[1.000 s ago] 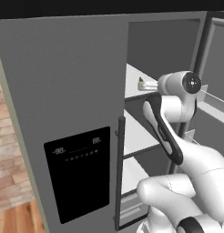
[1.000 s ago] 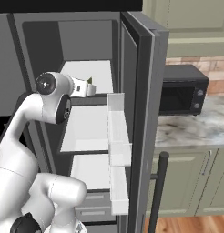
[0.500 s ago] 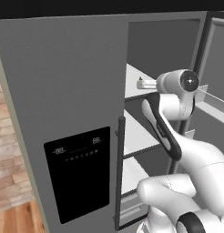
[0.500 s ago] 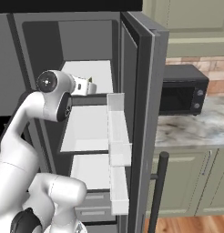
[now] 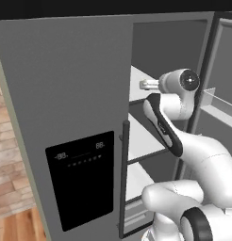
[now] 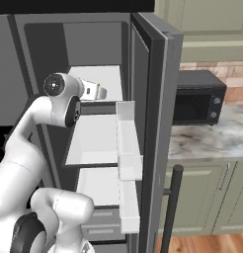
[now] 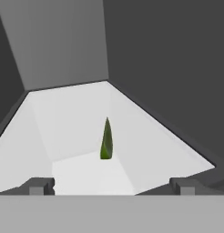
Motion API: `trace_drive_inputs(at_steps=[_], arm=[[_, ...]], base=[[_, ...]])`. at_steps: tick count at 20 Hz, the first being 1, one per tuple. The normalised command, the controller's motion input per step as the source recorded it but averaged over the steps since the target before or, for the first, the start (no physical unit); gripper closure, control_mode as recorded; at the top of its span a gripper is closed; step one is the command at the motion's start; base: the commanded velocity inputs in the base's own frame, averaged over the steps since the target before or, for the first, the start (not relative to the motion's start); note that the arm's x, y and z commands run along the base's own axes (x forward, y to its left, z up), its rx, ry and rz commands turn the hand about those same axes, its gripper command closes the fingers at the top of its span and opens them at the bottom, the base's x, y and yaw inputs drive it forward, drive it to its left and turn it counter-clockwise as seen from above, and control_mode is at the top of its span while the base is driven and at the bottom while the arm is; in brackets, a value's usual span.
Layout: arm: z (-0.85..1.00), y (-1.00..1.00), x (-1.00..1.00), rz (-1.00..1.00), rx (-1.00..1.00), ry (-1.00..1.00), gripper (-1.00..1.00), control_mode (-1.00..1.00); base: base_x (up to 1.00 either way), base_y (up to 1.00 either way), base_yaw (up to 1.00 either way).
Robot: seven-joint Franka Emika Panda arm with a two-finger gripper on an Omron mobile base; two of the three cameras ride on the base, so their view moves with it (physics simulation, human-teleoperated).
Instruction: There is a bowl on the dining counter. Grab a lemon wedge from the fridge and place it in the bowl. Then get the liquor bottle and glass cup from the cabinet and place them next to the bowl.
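- Left base view: the white arm rises from the lower right, bends at a dark-edged elbow and reaches level into the open right half of the fridge (image 5: 80, 117), above a white upper shelf (image 5: 136, 80). The left door is shut, its black dispenser panel (image 5: 80, 179) beside a long dark handle.
- Right base view: the arm climbs from the lower left, its wrist turned into the fridge over the upper shelf. A black microwave (image 6: 197, 101) sits on the marble table to the right.
- Hand view: the claw (image 7: 112, 186) stands wide, empty. The lemon wedge (image 7: 106, 140) stands upright on the white shelf, ahead, between the fingertips (image 7: 38, 186).
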Motion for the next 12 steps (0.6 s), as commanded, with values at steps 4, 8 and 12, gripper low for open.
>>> trace_drive_inputs(at_steps=[4,8,12], arm=[[0.00,0.00,0.33,-0.03,0.00,0.02,-1.00,-1.00],[-0.02,0.01,0.25,-0.01,0.00,0.00,-1.00,-1.00],[-0.02,0.03,0.14,0.00,0.00,0.00,-1.00,-1.00]], base=[[0.00,0.00,0.00],[0.00,0.00,0.00],[0.00,0.00,0.00]])
